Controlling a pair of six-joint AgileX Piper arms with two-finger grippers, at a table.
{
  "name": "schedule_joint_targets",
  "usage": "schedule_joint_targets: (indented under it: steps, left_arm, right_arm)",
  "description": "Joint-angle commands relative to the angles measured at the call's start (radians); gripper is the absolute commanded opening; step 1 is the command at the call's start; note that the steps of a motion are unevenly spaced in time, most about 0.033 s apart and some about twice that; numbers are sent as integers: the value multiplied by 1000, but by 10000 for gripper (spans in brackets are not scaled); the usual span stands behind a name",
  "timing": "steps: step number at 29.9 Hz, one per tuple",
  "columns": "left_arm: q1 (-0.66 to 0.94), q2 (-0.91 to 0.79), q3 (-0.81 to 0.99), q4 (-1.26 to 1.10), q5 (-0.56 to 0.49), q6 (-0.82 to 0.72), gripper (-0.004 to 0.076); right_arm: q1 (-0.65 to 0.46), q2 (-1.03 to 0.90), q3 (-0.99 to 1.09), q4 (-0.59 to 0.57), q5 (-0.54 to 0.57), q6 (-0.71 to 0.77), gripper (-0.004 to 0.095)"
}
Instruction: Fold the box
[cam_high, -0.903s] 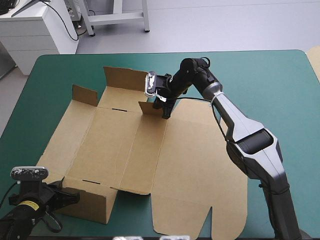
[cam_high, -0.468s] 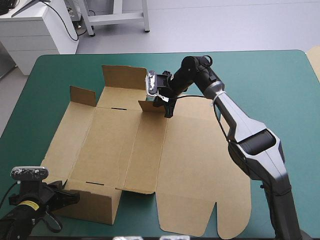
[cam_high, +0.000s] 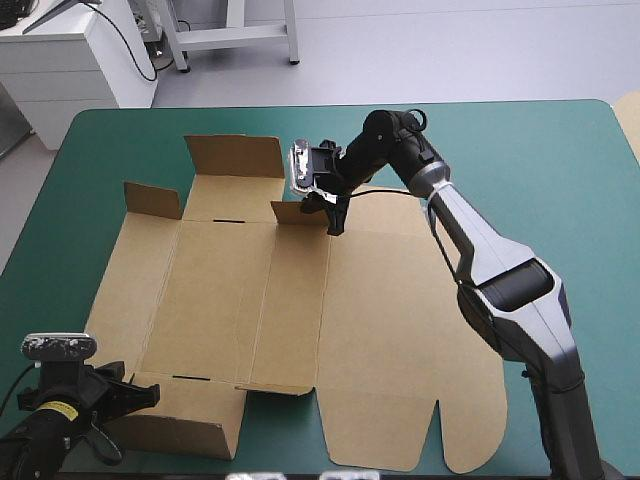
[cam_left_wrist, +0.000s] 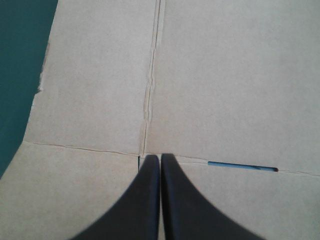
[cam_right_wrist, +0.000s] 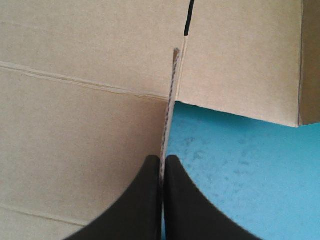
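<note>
The box (cam_high: 250, 300) lies mostly flat on the left half of the table (cam_high: 540, 160), with only some edge flaps raised. The right gripper (cam_right_wrist: 162, 161) pinches a small flap (cam_high: 292, 212) at the far edge. This is a thin hold, so I think the board may slip out, or tear at the crease, if pulled sideways. The left gripper (cam_left_wrist: 160, 161) is pressed together, empty, over the box's near side. No brand or writing can be read.

The box (cam_high: 380, 320) lies on the table (cam_high: 560, 170), right tool (cam_high: 335, 225) at its far edge
</note>
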Motion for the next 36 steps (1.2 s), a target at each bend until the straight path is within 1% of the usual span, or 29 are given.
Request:
schedule_joint_targets:
  steps: [1,6,12,16,19,21,22,24,26,27,28,34,36]
  left_arm:
    - [1,11,-25,-12,-56,-5,-8]
    - [1,11,-25,-12,-56,-5,-8]
    - [1,11,-25,-12,-56,-5,-8]
    - [1,11,-25,-12,-56,-5,-8]
    - [1,11,-25,-12,-56,-5,-8]
    - [1,11,-25,-12,-56,-5,-8]
    - [1,11,-25,-12,-56,-5,-8]
    - [1,11,-25,-12,-56,-5,-8]
    - [1,11,-25,-12,-56,-5,-8]
    - [1,11,-25,-12,-56,-5,-8]
    - [1,11,-25,-12,-56,-5,-8]
    - [1,11,-25,-12,-56,-5,-8]
    - [1,11,-25,-12,-56,-5,-8]
  right_arm:
    - [-2,-80,-20,40,9,-48,-21]
    - [-4,-80,-7,33,9,-90,-22]
    - [-21,-82,-7,39,9,-70,-21]
    - [-34,-82,-4,34,9,-20,-21]
    - [-42,-82,-4,30,9,9,-3]
    - [-50,-82,-4,39,9,34,67]
    - [-52,-82,-4,49,9,47,139]
    - [-54,-82,-4,52,9,54,325]
    - [-54,-82,-4,60,9,54,542]
    - [-54,-82,-4,70,9,54,617]
    - [-54,-82,-4,82,9,54,654]
    - [-54,-98,-4,198,9,87,646]
    - [-54,-112,-4,201,9,107,632]
